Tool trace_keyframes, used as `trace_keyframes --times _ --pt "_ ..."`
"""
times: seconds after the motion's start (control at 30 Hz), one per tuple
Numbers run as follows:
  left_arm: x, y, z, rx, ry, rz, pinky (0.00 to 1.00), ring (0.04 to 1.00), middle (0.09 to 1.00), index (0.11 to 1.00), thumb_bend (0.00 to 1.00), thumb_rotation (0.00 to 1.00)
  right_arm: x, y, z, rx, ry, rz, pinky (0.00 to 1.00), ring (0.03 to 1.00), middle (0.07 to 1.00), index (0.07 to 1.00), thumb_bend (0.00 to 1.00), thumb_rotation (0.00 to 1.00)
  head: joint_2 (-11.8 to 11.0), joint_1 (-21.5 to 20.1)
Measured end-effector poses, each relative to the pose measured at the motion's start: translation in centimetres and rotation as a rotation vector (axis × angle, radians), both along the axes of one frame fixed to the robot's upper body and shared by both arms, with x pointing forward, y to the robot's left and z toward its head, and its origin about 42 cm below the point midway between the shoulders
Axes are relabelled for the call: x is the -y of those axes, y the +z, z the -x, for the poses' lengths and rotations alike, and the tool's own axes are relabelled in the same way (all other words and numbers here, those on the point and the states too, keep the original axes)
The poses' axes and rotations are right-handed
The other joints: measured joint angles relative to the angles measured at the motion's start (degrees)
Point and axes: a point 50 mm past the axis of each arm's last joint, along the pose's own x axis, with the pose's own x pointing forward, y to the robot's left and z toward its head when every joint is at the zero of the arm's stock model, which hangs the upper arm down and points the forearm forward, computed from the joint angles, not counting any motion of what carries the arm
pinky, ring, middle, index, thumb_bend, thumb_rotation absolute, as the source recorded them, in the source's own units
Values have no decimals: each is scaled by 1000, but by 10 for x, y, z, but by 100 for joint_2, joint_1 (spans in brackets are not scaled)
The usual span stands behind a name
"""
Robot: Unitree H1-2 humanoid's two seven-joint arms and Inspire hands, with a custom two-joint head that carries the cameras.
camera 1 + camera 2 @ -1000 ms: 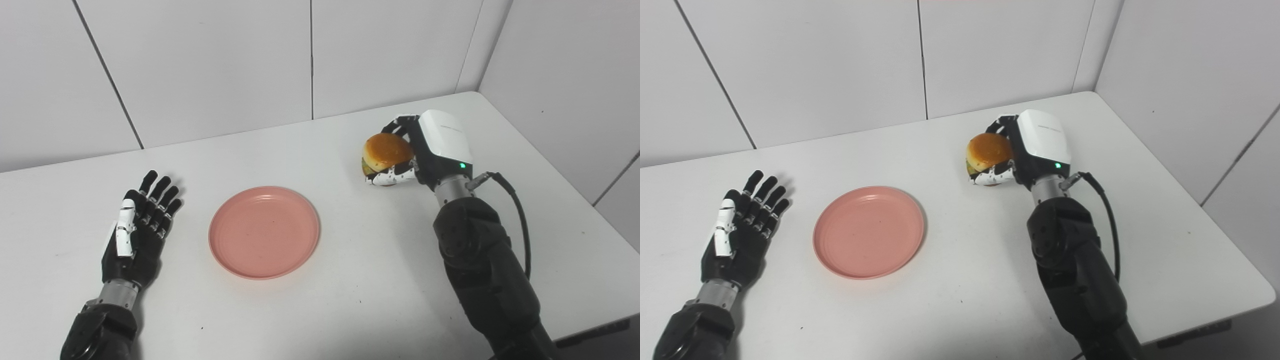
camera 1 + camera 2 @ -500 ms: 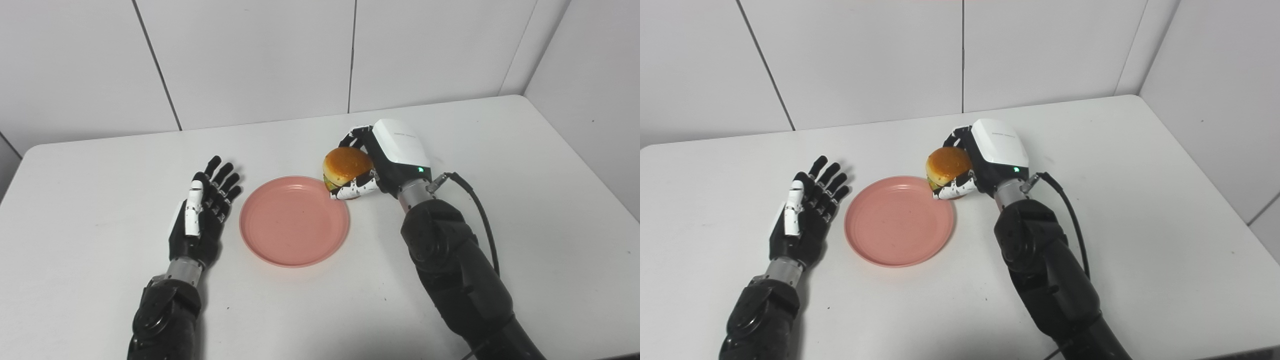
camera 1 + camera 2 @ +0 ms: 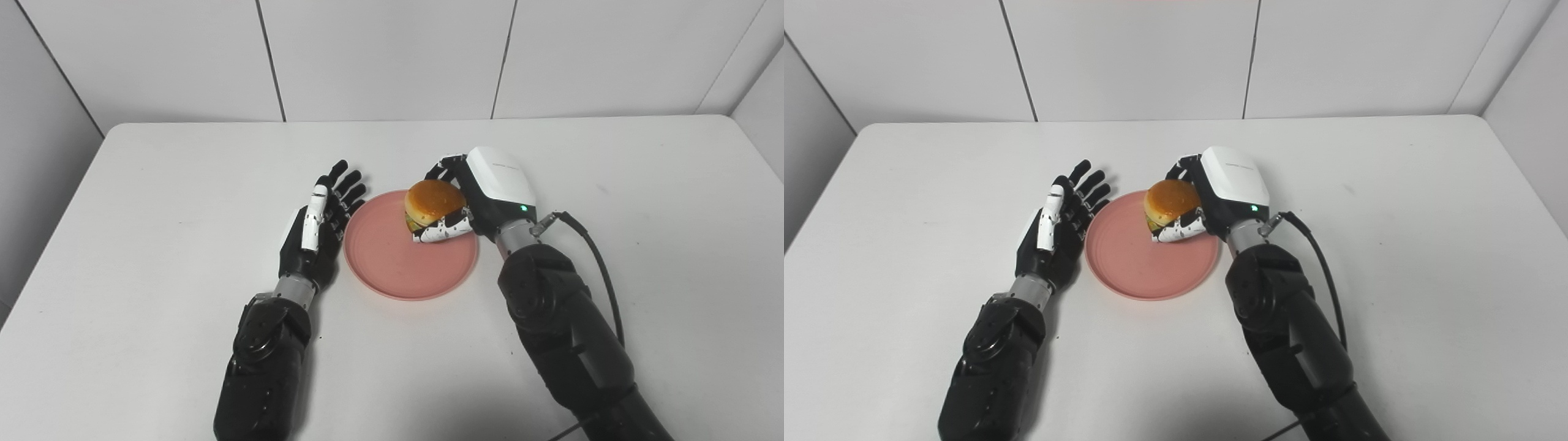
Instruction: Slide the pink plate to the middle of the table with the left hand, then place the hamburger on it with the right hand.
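Note:
The pink plate (image 3: pixel 398 269) lies flat near the middle of the white table (image 3: pixel 153 184). My right hand (image 3: pixel 484 196) is shut on the hamburger (image 3: pixel 432 204) and holds it over the plate's far right part; whether the burger touches the plate I cannot tell. The hamburger has an orange-brown bun top, and its lower layers are partly hidden by my fingers (image 3: pixel 444 231). My left hand (image 3: pixel 315 229) is open and empty, fingers straight, resting beside the plate's left rim. The same scene shows in the right eye view, with the plate (image 3: pixel 1133 269) and the hamburger (image 3: pixel 1170 201).
White wall panels stand behind the table's far edge (image 3: pixel 392 120). A black cable (image 3: pixel 597 257) loops off my right wrist. The table's left edge (image 3: pixel 55 233) and a side wall are in view at the left.
The camera has shifted, so the whole scene sits further right. My right hand has carried the hamburger leftwards from beside the plate to over the plate. My left hand now lies closer to the plate's rim.

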Motion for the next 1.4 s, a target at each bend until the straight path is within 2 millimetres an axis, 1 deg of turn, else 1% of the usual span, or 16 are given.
trace_keyframes --times 0.07,0.13,0.2,0.53,0.73,0.83,0.87,0.9,0.93,0.97,1.03,1.07,1.13,1.2,1.33,1.4 --pt "1 0 0 0 1 -4 921 917 919 914 389 1000 -4 -5 -2 -21 6 -1 163 250 360 489 515 139 9 18" --pt "2 0 0 -1 3 -3 915 914 917 912 392 1000 -7 -5 -2 -25 16 -6 199 291 400 489 514 141 26 44" --pt "3 0 0 0 5 -11 912 912 915 911 396 1000 -9 -4 -3 -24 21 -2 205 297 406 489 514 141 61 62" --pt "6 2 1 -8 12 -22 901 905 911 909 394 1000 -17 -19 -7 -49 38 26 151 235 338 489 513 140 114 71" --pt "6 2 1 -8 16 -33 900 905 912 909 391 1000 -21 -23 -8 -29 50 36 166 258 359 489 513 140 132 79" --pt "6 2 1 -8 17 -33 895 904 911 907 395 1000 -22 -23 -8 -23 56 39 143 225 329 489 515 141 132 79" --pt "6 2 1 -8 17 -33 890 902 910 903 393 1000 -23 -24 -8 -20 57 40 149 234 345 489 517 146 132 79" --pt "6 3 1 -8 17 -33 887 901 908 901 392 1000 -23 -24 -8 -19 58 42 165 258 376 490 519 150 132 79" --pt "6 3 1 -8 18 -33 886 901 908 899 392 1000 -23 -24 -8 -19 60 44 186 288 415 519 568 182 132 79" --pt "6 3 1 -8 18 -33 884 903 908 897 393 1000 -23 -24 -8 -19 62 46 233 352 481 605 705 285 132 79" --pt "6 3 1 -9 20 -33 883 903 909 897 395 1000 -23 -24 -7 -23 71 61 270 401 524 638 749 331 132 88" --pt "6 3 1 -9 21 -33 889 919 925 905 394 1000 -23 -24 -7 -28 78 73 419 555 654 709 800 397 132 79" --pt "6 3 1 -11 20 -33 896 934 940 915 392 1000 -23 -22 -6 -41 104 106 511 662 753 781 847 445 132 79" --pt "6 3 1 -11 20 -33 900 938 939 922 385 1000 -23 -22 -5 -62 125 134 543 703 800 827 871 464 132 71" --pt "7 3 1 -10 19 -33 904 942 935 927 385 1000 -24 -21 -2 -93 155 152 599 751 849 884 909 505 114 62" --pt "7 3 0 -10 18 -33 906 944 936 929 385 1000 -24 -20 -2 -102 162 154 670 783 862 893 916 514 114 53"
